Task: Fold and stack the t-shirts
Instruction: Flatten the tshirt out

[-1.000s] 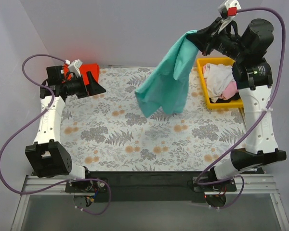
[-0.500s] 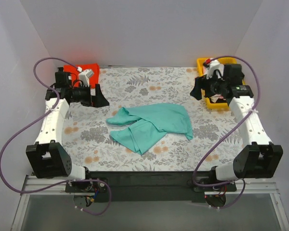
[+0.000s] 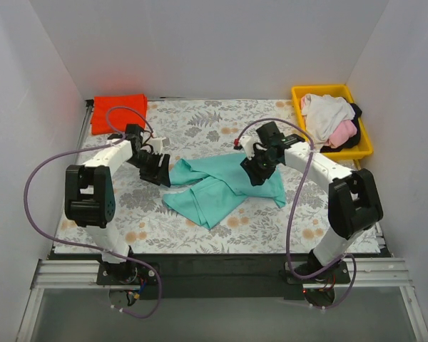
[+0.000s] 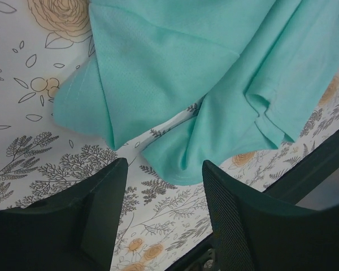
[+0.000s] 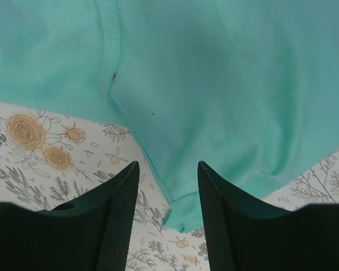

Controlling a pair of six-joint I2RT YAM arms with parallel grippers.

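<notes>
A teal-green t-shirt lies crumpled in the middle of the patterned cloth. My left gripper is low at the shirt's left edge. In the left wrist view that gripper is open over bare cloth, with the teal shirt just ahead of its tips. My right gripper hovers over the shirt's right part. In the right wrist view it is open, and a corner of the shirt lies below the gap. A folded red-orange t-shirt sits at the back left.
A yellow tray at the back right holds a white shirt, a pink one and a black one. The grey-and-orange fern cloth covers the table. White walls close in the back and both sides.
A second ago my right gripper held the teal shirt up in the air; it now lies on the table. Both arms have swung inward and down to the shirt.
</notes>
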